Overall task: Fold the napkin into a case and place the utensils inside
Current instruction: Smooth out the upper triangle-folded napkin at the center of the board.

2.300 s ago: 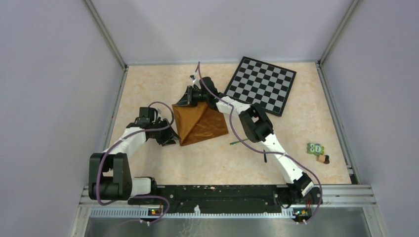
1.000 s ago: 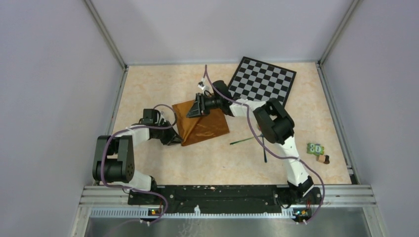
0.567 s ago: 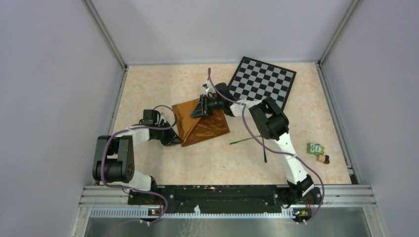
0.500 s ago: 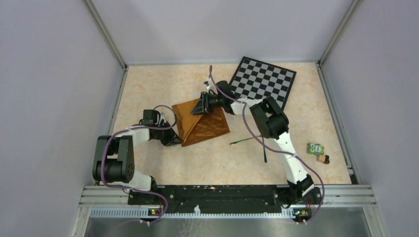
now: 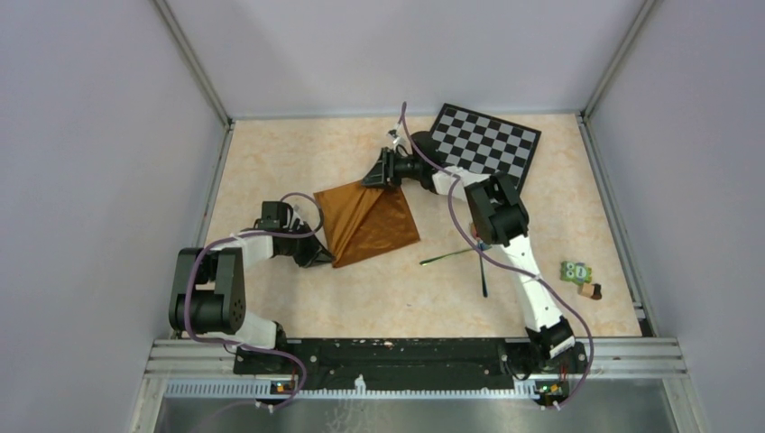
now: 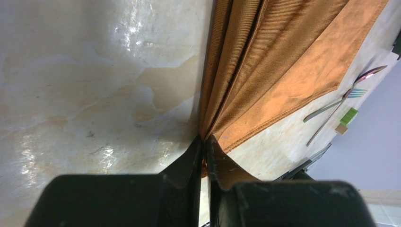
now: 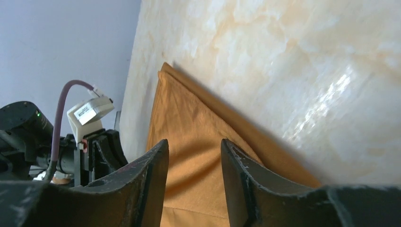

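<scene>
Napkin (image 5: 365, 225): rust-brown cloth, partly folded with a diagonal crease, flat on the marble-pattern table (image 5: 271, 162) between the arms. Left gripper (image 6: 204, 144): fingers pinched closed on the napkin's near-left corner, several cloth layers bunched between them. Right gripper (image 7: 194, 144): fingers moderately apart, holding nothing, at the napkin's far corner; contact cannot be told. Fork (image 5: 447, 257) and spoon (image 5: 483, 280): on the table right of the napkin, apart from it. Checkered board (image 5: 476, 155): far right, behind the right gripper.

Pale lilac walls (image 5: 379, 54), marbled beige tabletop (image 5: 289, 153)
</scene>
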Robot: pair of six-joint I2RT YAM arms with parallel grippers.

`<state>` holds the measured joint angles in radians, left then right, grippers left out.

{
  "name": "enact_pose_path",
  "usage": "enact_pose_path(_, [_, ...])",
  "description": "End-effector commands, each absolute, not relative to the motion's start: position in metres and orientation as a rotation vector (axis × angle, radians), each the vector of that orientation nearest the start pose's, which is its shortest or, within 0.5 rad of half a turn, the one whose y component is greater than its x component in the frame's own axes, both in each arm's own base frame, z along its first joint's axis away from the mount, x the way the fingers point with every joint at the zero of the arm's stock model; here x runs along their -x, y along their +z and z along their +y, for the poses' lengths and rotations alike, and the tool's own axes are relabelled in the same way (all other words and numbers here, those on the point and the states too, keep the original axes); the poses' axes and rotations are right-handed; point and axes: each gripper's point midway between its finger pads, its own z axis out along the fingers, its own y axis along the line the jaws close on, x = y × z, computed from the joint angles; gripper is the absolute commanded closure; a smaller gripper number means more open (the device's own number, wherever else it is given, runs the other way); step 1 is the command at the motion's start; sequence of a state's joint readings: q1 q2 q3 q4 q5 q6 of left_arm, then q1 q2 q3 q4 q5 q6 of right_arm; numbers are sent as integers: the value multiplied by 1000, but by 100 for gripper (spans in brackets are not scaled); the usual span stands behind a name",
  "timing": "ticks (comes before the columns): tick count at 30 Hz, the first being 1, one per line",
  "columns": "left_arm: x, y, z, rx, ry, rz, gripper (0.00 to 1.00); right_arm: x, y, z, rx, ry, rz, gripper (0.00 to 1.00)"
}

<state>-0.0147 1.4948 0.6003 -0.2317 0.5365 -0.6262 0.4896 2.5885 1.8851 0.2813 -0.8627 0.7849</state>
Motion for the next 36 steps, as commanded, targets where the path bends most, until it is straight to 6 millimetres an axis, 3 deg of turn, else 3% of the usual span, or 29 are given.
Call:
enact_pose_path(1, [-226,-20,-96,720,-709,2811,87,-497,14,404,261,1518,2235,53])
enact_pose_path(6, [-227,-17,-96,710,-716,2805,84,-513,28,402,297,1485,2219,46])
enact_pose_path(8, [-228,-14,-97,700,-731,2796,82,-517,50,405,330,1488,2194,44])
enact_pose_path(11, [-234,0,-103,672,-792,2762,73,-515,104,409,382,1477,2142,41])
enact_pose_path(14, [-246,31,-112,609,-883,2690,59,-501,157,406,429,1419,2134,30])
enact_pose_path(16, [-255,55,-113,558,-912,2631,47,-485,180,400,440,1364,2137,26])
enact_pose_path(18, [-267,81,-109,524,-920,2558,35,-465,188,391,435,1323,2150,25])
enact_pose_path(20, [-282,103,-96,527,-922,2481,2,-439,184,389,442,1305,2167,25])
enact_pose_path(21, [-291,111,-88,530,-906,2449,1,-426,180,391,450,1289,2175,25])
enact_pose_path(25, [-341,127,-60,514,-808,2352,1,-371,151,407,503,1254,2241,30])
enact_pose_path(28, [-376,118,-52,510,-781,2387,12,-339,130,417,548,1215,2296,34])
enact_pose_path(31, [-403,99,-50,525,-741,2449,27,-319,120,422,607,1182,2323,37])
enact_pose_path(34, [-421,76,-48,547,-611,2512,29,-309,115,422,662,1096,2328,38])
enact_pose_path(36, [-428,71,-52,554,-591,2526,32,-304,112,421,689,1038,2321,38])
